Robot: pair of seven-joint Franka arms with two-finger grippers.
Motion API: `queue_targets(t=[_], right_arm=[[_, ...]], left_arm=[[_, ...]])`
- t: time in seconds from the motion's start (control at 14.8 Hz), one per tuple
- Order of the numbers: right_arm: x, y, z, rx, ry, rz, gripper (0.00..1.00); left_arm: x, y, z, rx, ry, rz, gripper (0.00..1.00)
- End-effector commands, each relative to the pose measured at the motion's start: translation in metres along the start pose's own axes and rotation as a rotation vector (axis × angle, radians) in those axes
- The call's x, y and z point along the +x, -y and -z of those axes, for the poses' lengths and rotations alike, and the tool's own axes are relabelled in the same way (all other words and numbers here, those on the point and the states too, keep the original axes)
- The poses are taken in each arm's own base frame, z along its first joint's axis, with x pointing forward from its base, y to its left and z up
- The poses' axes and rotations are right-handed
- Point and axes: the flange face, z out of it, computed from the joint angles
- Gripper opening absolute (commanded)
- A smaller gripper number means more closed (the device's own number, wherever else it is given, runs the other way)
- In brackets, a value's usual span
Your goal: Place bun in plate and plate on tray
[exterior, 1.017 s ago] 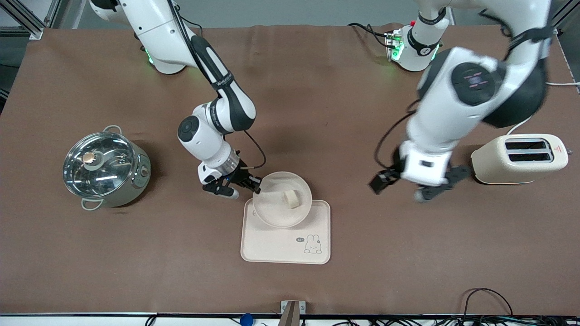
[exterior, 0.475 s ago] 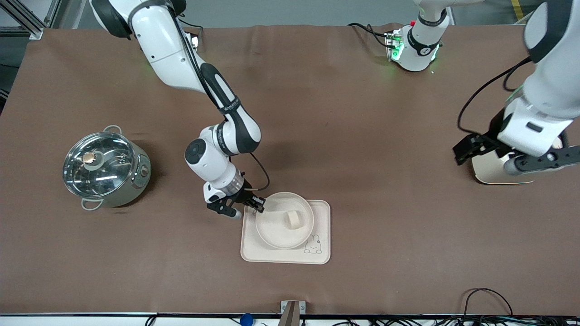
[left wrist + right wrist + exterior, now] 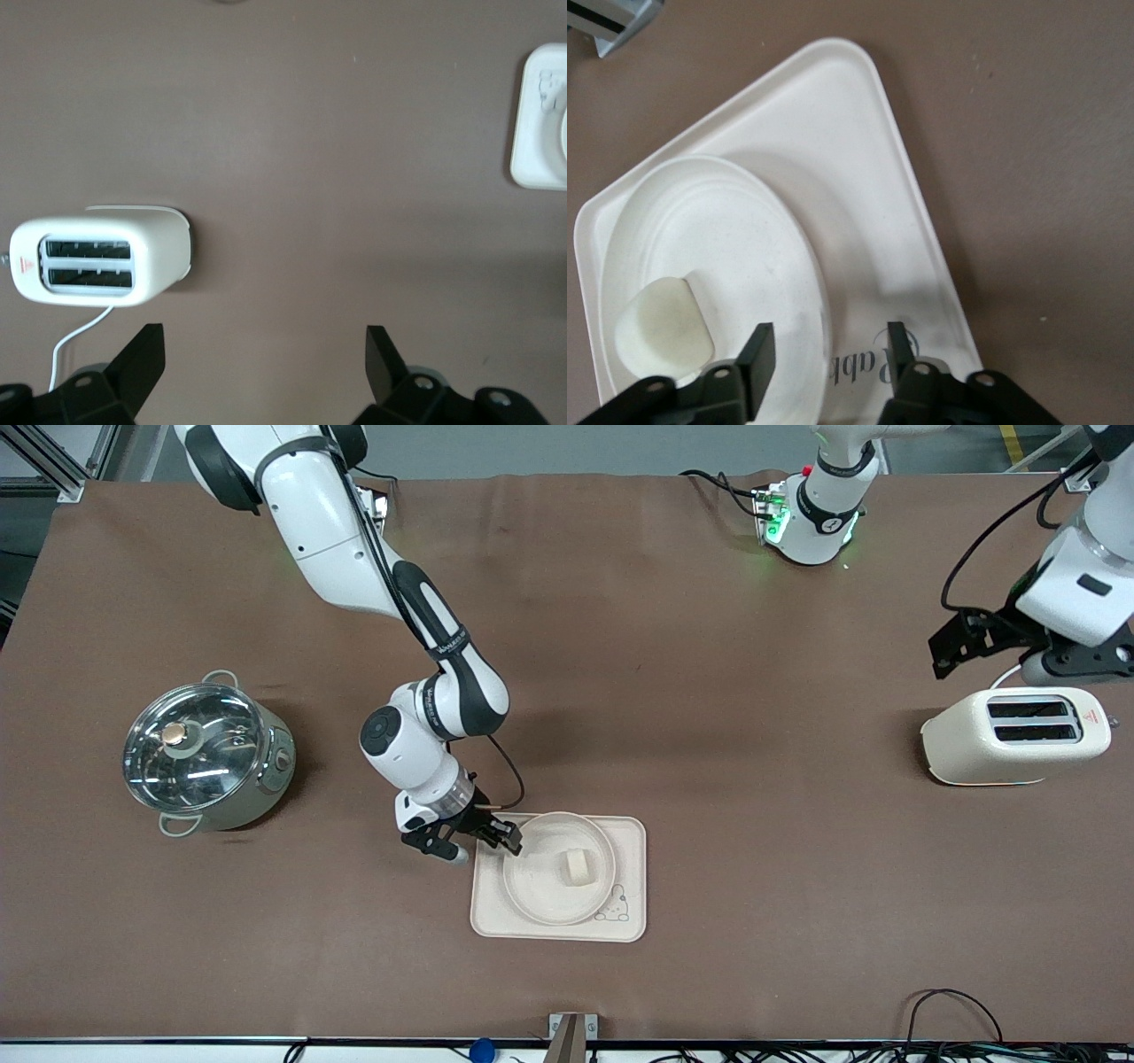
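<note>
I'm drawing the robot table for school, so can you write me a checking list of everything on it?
Surface: brown table, covered edge to edge.
Job's things: bun lies in the plate; plate sits on the tray, covering part of the rabbit drawing.
Clutter: pot with glass lid toward the right arm's end; toaster toward the left arm's end, slots empty.
Grippers: right gripper is at the plate's rim, one finger on each side of it, open. Left gripper is open, holding nothing, up above the table by the toaster.
Cables: toaster cord on the table; loose wires at the edge nearest the front camera.
Surroundings: metal frame at a corner.
</note>
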Motion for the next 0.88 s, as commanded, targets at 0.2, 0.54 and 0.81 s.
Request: queue_targets(t=[0.2, 0.54, 0.81], right_arm=[[0.051, -0.060, 0.165, -0.028, 0.085, 0.064, 1.00], [0.109, -0.137, 0.324, -0.192, 0.196, 0.261, 1.00], [0.117, -0.155, 0.440, -0.376, 0.212, 0.393, 1.00]], left_arm=[[-0.040, 0.008, 0.004, -0.009, 0.017, -0.041, 1.00], [-0.041, 0.003, 0.004, -0.059, 0.028, -0.071, 1.00], [-0.027, 0.002, 0.003, -0.057, 0.025, -0.069, 1.00]])
